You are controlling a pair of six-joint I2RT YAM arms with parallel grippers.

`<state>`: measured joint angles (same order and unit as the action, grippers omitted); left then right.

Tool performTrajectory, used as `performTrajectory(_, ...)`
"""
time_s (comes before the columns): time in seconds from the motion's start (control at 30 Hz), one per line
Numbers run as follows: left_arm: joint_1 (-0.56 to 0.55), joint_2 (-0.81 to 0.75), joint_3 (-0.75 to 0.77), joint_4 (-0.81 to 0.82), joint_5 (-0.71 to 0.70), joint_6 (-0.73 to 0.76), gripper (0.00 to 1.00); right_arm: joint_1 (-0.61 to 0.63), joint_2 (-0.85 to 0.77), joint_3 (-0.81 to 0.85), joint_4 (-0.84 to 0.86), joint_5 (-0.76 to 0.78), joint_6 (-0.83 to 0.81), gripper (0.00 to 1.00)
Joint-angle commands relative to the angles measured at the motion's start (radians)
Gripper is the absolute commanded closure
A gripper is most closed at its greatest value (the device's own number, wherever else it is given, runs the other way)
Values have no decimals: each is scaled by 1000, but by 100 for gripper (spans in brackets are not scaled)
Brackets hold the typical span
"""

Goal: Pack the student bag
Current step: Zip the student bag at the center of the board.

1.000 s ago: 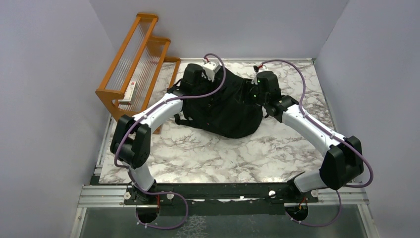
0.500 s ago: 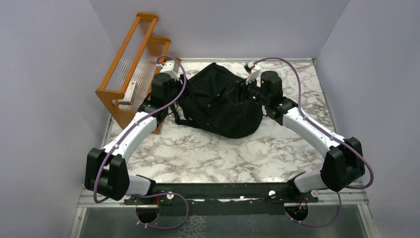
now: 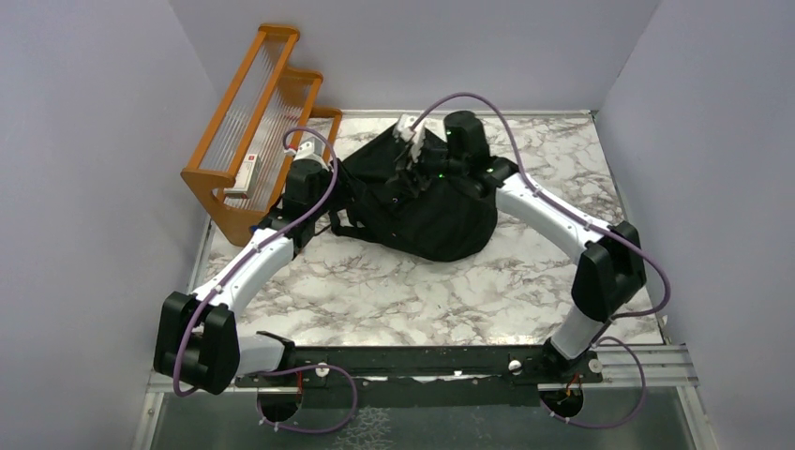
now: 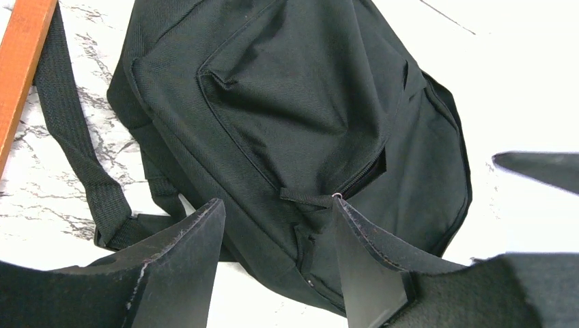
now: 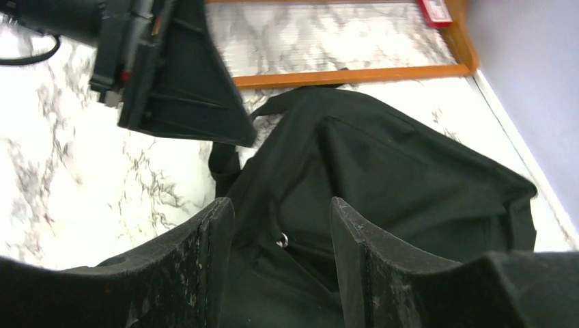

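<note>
The student bag (image 3: 441, 211) is a soft black backpack lying flat at the back middle of the marble table. My left gripper (image 3: 330, 194) stands open at the bag's left edge. In the left wrist view the bag (image 4: 300, 102) fills the picture, and its zip pull (image 4: 307, 198) lies just beyond my left gripper (image 4: 278, 205), apart from both fingers. My right gripper (image 3: 410, 169) hovers open over the bag's top. In the right wrist view black fabric (image 5: 410, 171) and a small metal ring (image 5: 282, 238) lie between the jaws of my right gripper (image 5: 280, 201); nothing is held.
A wooden rack (image 3: 253, 141) stands at the back left, close to the left arm, with a red and white item (image 3: 246, 172) on it. A shoulder strap (image 4: 75, 150) trails toward the rack (image 4: 20, 61). Grey walls close in on three sides.
The left arm pulled back off the bag to its left edge. The right arm swung from the bag's right side to over its top. Both jaws opened a little wider.
</note>
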<state>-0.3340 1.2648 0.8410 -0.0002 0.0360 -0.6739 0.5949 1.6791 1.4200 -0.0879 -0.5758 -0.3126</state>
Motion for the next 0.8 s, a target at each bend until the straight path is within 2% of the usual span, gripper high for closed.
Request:
performTrajectory(0.0,4,-29,4,9,-16,-18,39,84,71,115,-219,107,-309,42)
performTrajectory(0.1,8,-45,8,-19,-29,-15,39,112,162,250,-369,142,-408,42)
performTrajectory(0.23,20,-81,-9,-58,-103,-32,40,132,258,360,-506,193,-445,44)
performTrajectory(0.47,33,-144,-38,-101,-189,-75,43,150,343,445,-593,250,-433,45)
performTrajectory(0.77,36,-164,-48,-115,-197,-67,43,199,438,529,-657,302,-426,45)
